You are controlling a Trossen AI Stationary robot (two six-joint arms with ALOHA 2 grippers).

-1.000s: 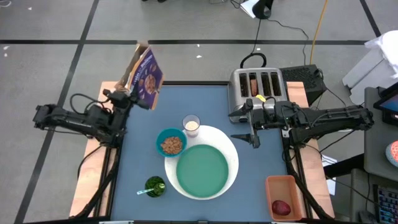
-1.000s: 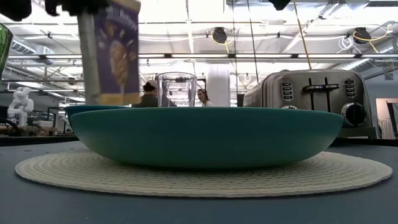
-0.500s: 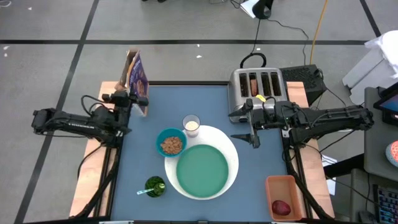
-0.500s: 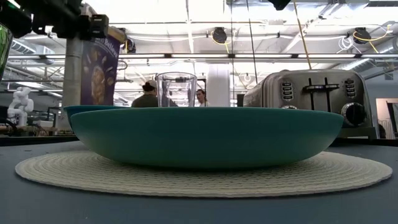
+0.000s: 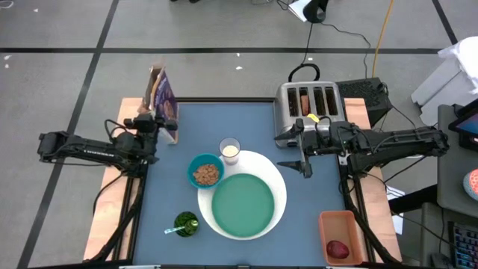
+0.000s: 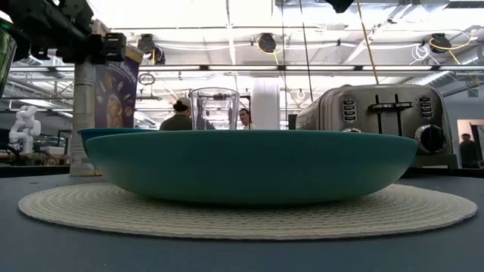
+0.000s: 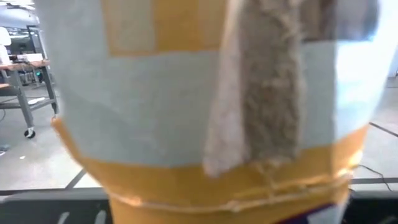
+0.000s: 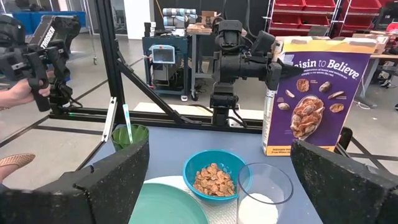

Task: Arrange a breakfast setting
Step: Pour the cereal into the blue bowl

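Observation:
The purple cereal box stands upright at the table's far left corner, with my left gripper shut on it. A small teal bowl of cereal and a glass of milk sit beside the teal plate, which lies on the larger white placemat. A green cup with a spoon stands near the front edge. The red apple lies in an orange tub. My right gripper hangs open above the table's right side, beside the plate. My left gripper pinches the box between its two fingers at the upright edge facing the table's near side, about a third down from the top. The fingers come in level. The box stands upright, its base at the tabletop; whether it rests there I cannot tell.
A silver toaster stands at the far right of the table. The orange tub sits at the near right corner. Beyond the table's near side a person's hand holds a dark device.
My left gripper has come down with the cereal box. The box was tilted and high above the table. It has swung upright and sunk to the tabletop.

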